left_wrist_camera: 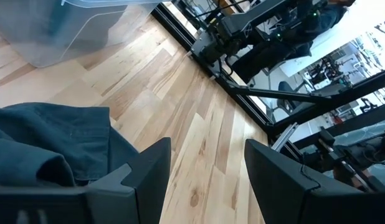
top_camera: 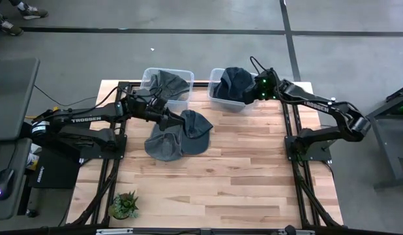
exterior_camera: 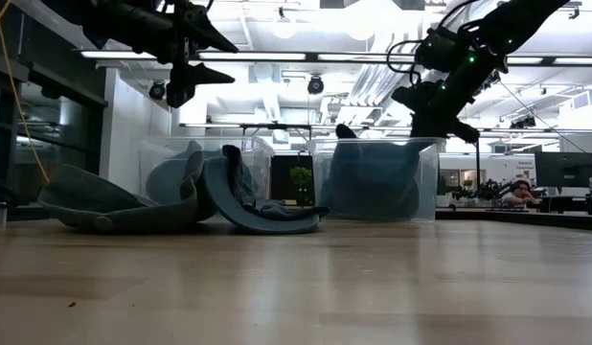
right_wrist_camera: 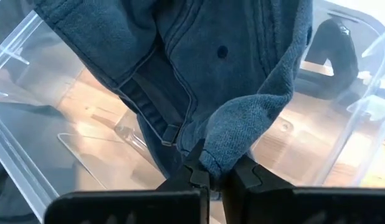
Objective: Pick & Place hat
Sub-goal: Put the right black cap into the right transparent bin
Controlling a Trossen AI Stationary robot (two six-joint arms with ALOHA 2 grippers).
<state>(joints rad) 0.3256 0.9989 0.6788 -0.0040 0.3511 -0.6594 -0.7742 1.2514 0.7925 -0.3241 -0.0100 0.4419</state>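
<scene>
Two grey-blue hats [top_camera: 164,145] [top_camera: 196,130] lie overlapping on the wooden table, left of centre; in the low view they show as hat [exterior_camera: 104,206] and hat [exterior_camera: 262,209]. My left gripper [top_camera: 173,121] hangs open well above them [exterior_camera: 186,81], its fingers [left_wrist_camera: 149,180] empty. A third hat [top_camera: 167,83] lies in the left clear bin [top_camera: 149,73]. My right gripper [top_camera: 257,88] is shut on a fourth hat [top_camera: 235,83] over the right clear bin [top_camera: 216,73]. My right gripper pinches a bunched fold of the hat's cloth [right_wrist_camera: 237,146] between its two fingers. It comes slanting down from the table's right. The hat hangs below the fingers, its strap and buckle [right_wrist_camera: 171,132] showing, with its body inside the bin's walls [exterior_camera: 373,182].
The two clear bins stand side by side at the table's far edge. A small potted plant [top_camera: 125,204] sits at the near left corner. The near half of the table [top_camera: 227,189] is bare wood.
</scene>
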